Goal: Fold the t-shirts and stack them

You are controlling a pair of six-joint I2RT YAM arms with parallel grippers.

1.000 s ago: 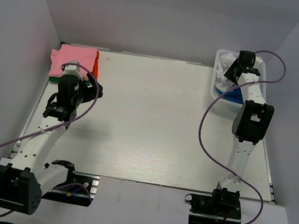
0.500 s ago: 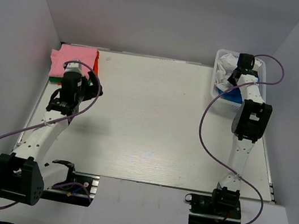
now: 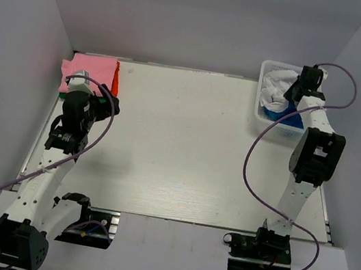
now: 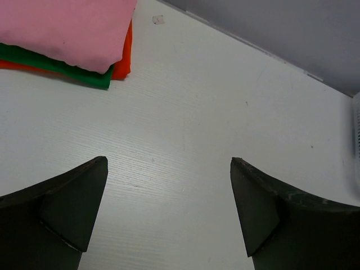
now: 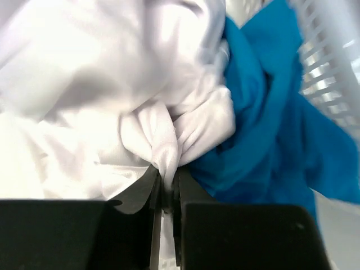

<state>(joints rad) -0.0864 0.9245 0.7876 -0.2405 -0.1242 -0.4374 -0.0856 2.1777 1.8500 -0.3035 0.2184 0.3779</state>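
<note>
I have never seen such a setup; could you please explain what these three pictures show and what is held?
These are two robot arms bolted to the near edge of a white table, each ending in a two-finger gripper. The wide picture comes from a fixed camera above and behind them; the other two come from small cameras on the wrists, whose own dark fingers show at the bottom. At the far left corner lies a folded stack: a pink t-shirt on top of a green t-shirt and an orange-red t-shirt. The left gripper is open and empty above the table. At the far right stands a white mesh basket holding a crumpled white t-shirt and a blue t-shirt. The right gripper is shut on a fold of the white t-shirt.
</note>
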